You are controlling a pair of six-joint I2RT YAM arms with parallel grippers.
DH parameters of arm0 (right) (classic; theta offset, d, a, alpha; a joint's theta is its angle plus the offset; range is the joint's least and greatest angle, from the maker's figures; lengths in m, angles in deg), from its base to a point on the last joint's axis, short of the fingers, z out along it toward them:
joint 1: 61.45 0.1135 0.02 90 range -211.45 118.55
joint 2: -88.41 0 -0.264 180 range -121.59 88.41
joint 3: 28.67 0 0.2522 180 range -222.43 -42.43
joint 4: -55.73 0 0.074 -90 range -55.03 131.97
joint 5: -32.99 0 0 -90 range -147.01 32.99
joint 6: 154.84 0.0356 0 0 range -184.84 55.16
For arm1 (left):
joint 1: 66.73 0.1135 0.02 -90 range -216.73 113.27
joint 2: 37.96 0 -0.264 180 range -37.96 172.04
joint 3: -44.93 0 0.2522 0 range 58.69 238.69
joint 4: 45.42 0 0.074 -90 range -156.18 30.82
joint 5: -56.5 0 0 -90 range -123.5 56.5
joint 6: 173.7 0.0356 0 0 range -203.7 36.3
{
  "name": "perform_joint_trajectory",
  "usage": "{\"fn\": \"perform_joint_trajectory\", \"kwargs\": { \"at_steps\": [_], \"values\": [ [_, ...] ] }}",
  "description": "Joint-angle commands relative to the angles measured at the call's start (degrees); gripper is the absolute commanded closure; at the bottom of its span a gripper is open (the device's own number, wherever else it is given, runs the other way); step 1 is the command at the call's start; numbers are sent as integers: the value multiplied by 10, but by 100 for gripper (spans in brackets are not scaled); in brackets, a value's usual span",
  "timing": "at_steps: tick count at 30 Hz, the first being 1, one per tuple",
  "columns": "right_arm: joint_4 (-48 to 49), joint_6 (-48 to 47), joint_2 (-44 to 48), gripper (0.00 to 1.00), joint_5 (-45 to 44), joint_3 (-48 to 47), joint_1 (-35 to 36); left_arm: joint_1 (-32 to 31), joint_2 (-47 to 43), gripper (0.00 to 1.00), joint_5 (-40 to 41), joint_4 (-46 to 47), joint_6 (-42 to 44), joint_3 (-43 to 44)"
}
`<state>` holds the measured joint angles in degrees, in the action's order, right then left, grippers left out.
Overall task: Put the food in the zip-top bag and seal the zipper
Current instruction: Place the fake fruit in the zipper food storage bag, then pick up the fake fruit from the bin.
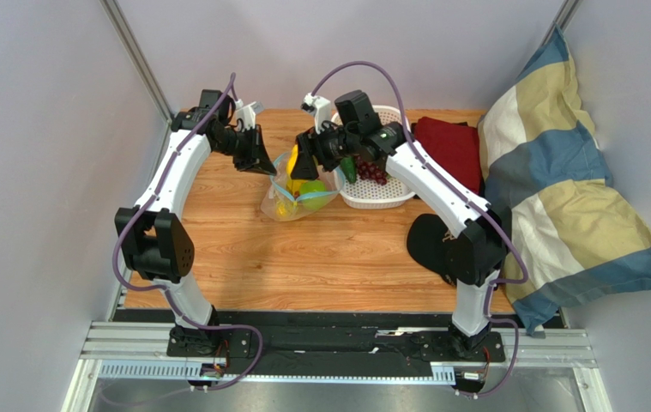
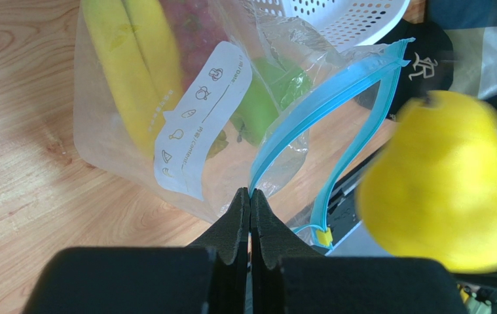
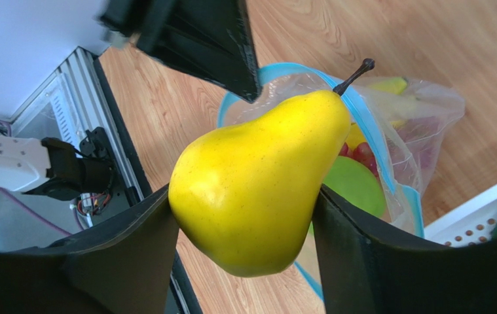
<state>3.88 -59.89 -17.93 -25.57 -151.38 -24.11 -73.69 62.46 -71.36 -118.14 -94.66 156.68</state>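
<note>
The zip-top bag (image 1: pixel 298 199) lies on the bench (image 1: pixel 303 257) with its mouth held open, the teal zipper (image 2: pixel 326 98) standing as a loop. The left fingers (image 2: pixel 250 206) are pressed together on the zipper at one end of that loop, pinching it with no gap showing between them. Just by the open mouth, the right fingers (image 3: pixel 336 239) grip a yellow pear (image 3: pixel 264 183) from either side, its stem pointing toward the bag; whether the pear touches the plastic cannot be told. In the left wrist view the pear is blurred and cut off at the right edge, and from above it is hidden behind the arm. Inside the bag, a yellow banana bunch (image 2: pixel 133 72) lies along one side, cut by the top of the frame, and a green fruit (image 2: pixel 260 108) sits behind a white printed label (image 2: pixel 198 124). Reddish round pieces deeper in the bag are too smeared by the crinkled plastic to name. Just beside the bag, on the side away from the left fingers, stands a white lattice basket (image 1: pixel 380 200) holding a dark grape cluster (image 1: pixel 373 172) and something green that is half covered by the arm. Beyond the basket from the bag lie a red cloth (image 1: pixel 453 146) and a black cap (image 1: pixel 430 245).
</note>
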Motion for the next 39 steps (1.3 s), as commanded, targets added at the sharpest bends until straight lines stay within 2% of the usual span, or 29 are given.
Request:
{"fn": "perform_joint_trajectory", "kwargs": {
  "at_steps": [1,3,10,17,26,32,39],
  "values": [
    [-16,-4,-22,14,-6,-31,12,8,-5,100,-17,-4,9,20],
    [-21,-17,-12,0,-19,-31,12,9,-2,100,-19,-5,6,20],
    [-23,-17,36,0,-39,-25,-61,12,6,100,-29,-5,4,25],
    [-39,-99,49,3,-150,61,-164,12,10,100,-28,-7,5,31],
    [-48,-228,-56,8,-267,31,-218,12,21,100,-23,-13,9,40],
    [-38,-248,-139,15,-290,-21,-227,12,23,100,-16,-16,10,44],
    [-24,-258,-192,18,-314,-43,-228,12,21,100,-7,-19,16,42]
  ]
}}
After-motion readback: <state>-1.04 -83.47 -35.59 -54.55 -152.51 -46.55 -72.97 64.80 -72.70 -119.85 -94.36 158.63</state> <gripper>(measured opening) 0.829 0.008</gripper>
